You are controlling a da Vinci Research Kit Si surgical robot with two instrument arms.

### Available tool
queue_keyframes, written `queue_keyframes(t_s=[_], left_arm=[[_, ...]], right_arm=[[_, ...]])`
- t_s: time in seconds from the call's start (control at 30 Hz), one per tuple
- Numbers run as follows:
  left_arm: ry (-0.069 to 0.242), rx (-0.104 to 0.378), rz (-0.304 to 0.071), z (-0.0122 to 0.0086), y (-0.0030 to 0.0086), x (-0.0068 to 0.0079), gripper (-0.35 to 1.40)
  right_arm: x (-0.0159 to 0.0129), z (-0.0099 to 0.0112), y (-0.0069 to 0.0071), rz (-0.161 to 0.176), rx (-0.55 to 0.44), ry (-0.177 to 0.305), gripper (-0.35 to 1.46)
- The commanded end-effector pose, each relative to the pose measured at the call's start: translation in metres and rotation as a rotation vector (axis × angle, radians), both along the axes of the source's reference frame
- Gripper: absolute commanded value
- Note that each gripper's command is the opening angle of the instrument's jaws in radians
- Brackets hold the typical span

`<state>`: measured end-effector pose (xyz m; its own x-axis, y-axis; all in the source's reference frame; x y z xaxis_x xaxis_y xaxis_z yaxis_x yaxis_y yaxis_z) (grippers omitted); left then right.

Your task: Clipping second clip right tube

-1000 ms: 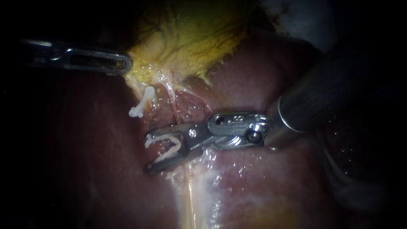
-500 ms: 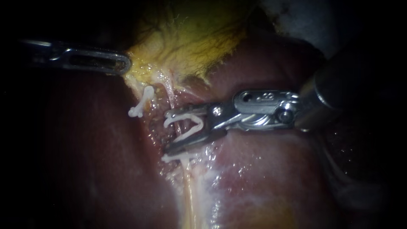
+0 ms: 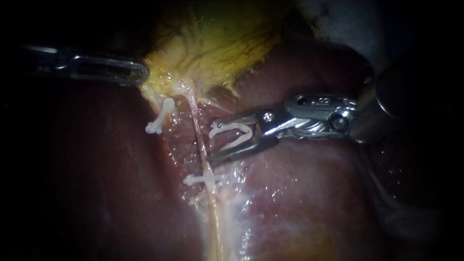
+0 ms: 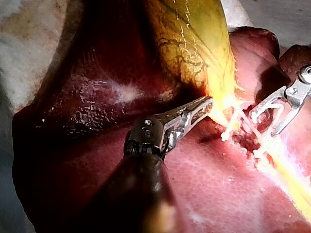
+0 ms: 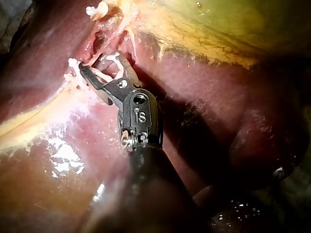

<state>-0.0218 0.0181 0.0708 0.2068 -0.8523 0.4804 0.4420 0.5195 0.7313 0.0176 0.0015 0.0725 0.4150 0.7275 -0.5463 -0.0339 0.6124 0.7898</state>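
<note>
A thin pale tube runs down from the yellow gallbladder across the liver. One white clip sits shut across the tube low down. Another white clip sits on a second strand to the left. My right instrument holds an open V-shaped white clip in its spread jaws. Its tips are just right of the tube, above the lower clip, and the tube lies outside them. The right wrist view shows the same jaws. My left instrument is shut on the gallbladder's lower edge, as the left wrist view also shows.
Dark red liver surrounds the dissected hollow. A pale shiny band runs downward from the lower clip. The right instrument's thick dark shaft fills the upper right. White cloth lies behind the gallbladder.
My right instrument has moved up and to the right with its open clip, coming off the tube. The lower clip on the tube came into view. The left instrument has stayed still.
</note>
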Motion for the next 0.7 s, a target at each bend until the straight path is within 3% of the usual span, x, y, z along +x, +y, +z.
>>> queue_keyframes(t_s=[0.03,0.13,0.23,0.37,0.57,0.7], left_arm=[[0.0,0.0,0.0,0.0,0.0,0.0,-0.35],[0.0,0.0,0.0,0.0,0.0,0.0,-0.35],[0.0,0.0,0.0,0.0,0.0,0.0,-0.35],[0.0,0.0,0.0,0.0,0.0,-0.0001,-0.35],[0.0,0.0,0.0,0.0,0.0,-0.0001,-0.35],[0.0,0.0,0.0,0.0,0.0,-0.0001,-0.35]], right_arm=[[0.0001,0.0003,-0.0001,-0.005,0.009,0.0,0.47],[0.0004,0.001,-0.0006,-0.022,0.039,-0.002,0.47],[0.0009,0.0018,-0.0011,-0.027,0.102,0.032,0.47],[0.0019,0.0028,-0.002,0.001,0.219,0.12,0.47],[0.0034,0.004,-0.0032,0.006,0.303,0.242,0.47],[0.0038,0.0043,-0.0034,0.009,0.344,0.349,0.46]])
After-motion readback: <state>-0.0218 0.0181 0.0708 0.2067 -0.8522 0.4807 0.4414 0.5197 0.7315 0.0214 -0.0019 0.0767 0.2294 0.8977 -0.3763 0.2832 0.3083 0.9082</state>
